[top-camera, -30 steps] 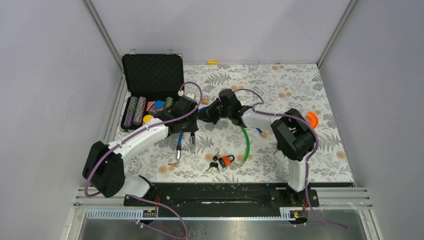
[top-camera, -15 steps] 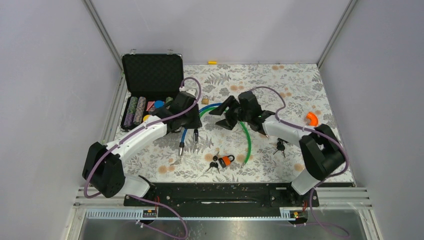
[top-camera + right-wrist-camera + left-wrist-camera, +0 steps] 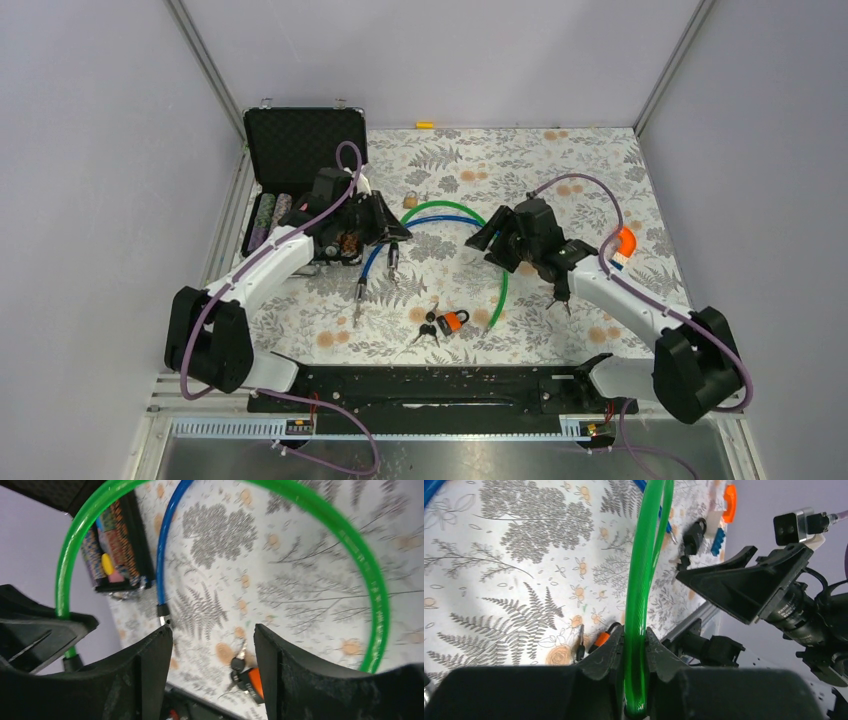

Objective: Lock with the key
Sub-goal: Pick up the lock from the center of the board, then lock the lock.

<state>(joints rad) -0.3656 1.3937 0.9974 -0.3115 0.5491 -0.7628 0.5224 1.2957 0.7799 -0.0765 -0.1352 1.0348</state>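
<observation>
Left wrist: left gripper (image 3: 635, 649) pinches the glossy green cable loop (image 3: 643, 570); right gripper (image 3: 212, 647) gapes empty. If the springy loop slips, it could sweep the small orange padlock (image 3: 452, 321) at six o'clock.

— Top view?
— Fixed high, above and behind the arm bases. Looks down and forward, far enough back to take in the whole floral table (image 3: 600, 170), both arms and the grey walls.
— Left wrist?
— Sits right behind the left gripper (image 3: 634, 639), low and very near. Faces along the table toward the right arm (image 3: 794, 615).
— Right wrist?
— Same closeness, behind the right gripper (image 3: 212, 630). Faces the other way, toward the chip case (image 3: 112, 545). Slightly blurred.
— Shared ground?
— Middle of the table, with the green cable (image 3: 503, 295) and orange padlock (image 3: 452, 321) in all three views.
</observation>
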